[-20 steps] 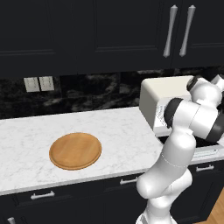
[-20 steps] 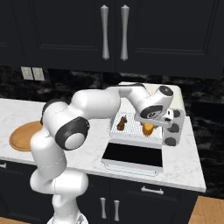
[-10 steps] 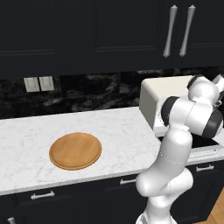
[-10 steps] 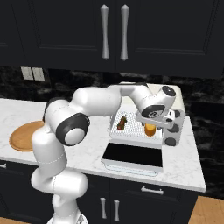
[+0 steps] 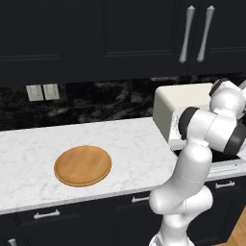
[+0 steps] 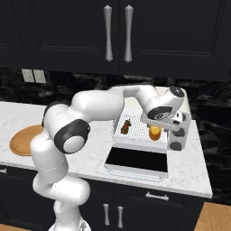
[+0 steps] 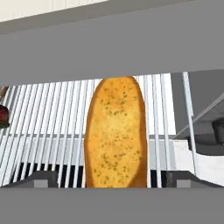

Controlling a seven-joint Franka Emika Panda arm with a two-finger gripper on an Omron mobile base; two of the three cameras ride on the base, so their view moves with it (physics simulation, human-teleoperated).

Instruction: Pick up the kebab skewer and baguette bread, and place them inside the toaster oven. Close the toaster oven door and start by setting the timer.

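Observation:
The cream-white toaster oven (image 6: 180, 97) stands on the counter with its door (image 6: 137, 160) folded down flat. The golden baguette bread (image 7: 116, 131) lies lengthwise on the wire rack (image 7: 52, 113), also seen as the baguette bread (image 6: 154, 132) in the right base view. My gripper (image 7: 113, 179) is just above it and open, with a gap between each fingertip and the crust. The kebab skewer (image 6: 127, 125) rests on the left part of the rack; a dark red chunk of the kebab skewer (image 7: 2, 113) shows at the left edge of the hand view.
A round wooden board (image 5: 82, 165) sits on the marble counter left of the oven. Three dark knobs (image 6: 177, 145) are on the oven's right side. Black upper cabinets with silver handles (image 6: 117, 34) hang above.
The hand has shifted slightly to the right at the oven opening. The baguette has shifted slightly to the right, and the skewer stays in the same place on the rack.

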